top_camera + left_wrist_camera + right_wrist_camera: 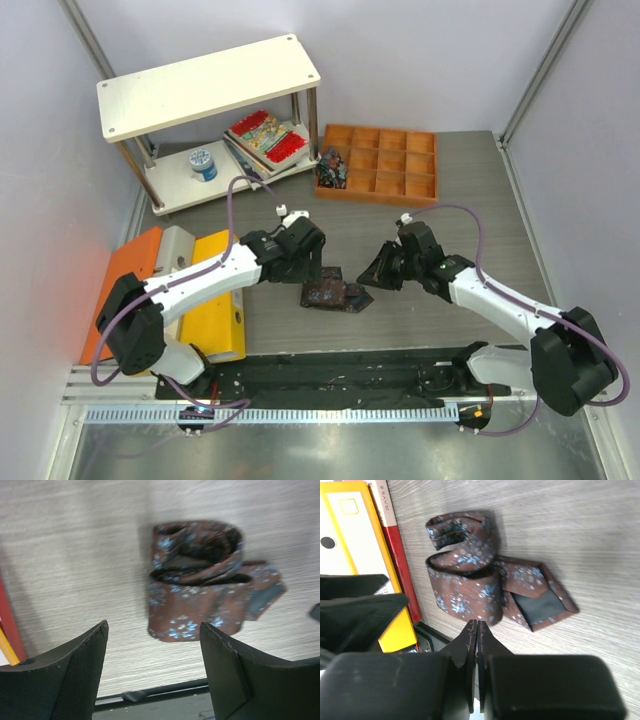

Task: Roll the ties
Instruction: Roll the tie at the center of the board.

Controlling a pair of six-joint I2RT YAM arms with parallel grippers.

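- The left hand (154,630) fills the bottom of its own wrist view. Its two black padded fingers (75,675) stand wide apart with nothing between them.
- Just beyond those fingers, a brown fabric necktie with pale blue flowers (195,580) lies on the grey wood-grain counter (65,555). It is wound into a loose roll.
- The necktie's pointed end lies flat beside the roll on the counter, showing its dark lining.
- The right hand (476,625) has its black fingers pressed together, gripping nothing. Its tips sit just short of the necktie's roll.
- From above, the necktie lies between the two hands, close under the left one, with the right one just beside the pointed end.
- Beneath the left arm, a pale grey binder stands between a yellow binder and an orange one.
- At the far side stands an orange tray of square compartments (380,160). Its near-left compartment holds a dark speckled bundle (332,170), too small to tell apart.
- Left of the tray is a white two-level shelf (210,85). Its lower board carries red patterned books (265,135) and a small blue-and-white round tin (203,163).
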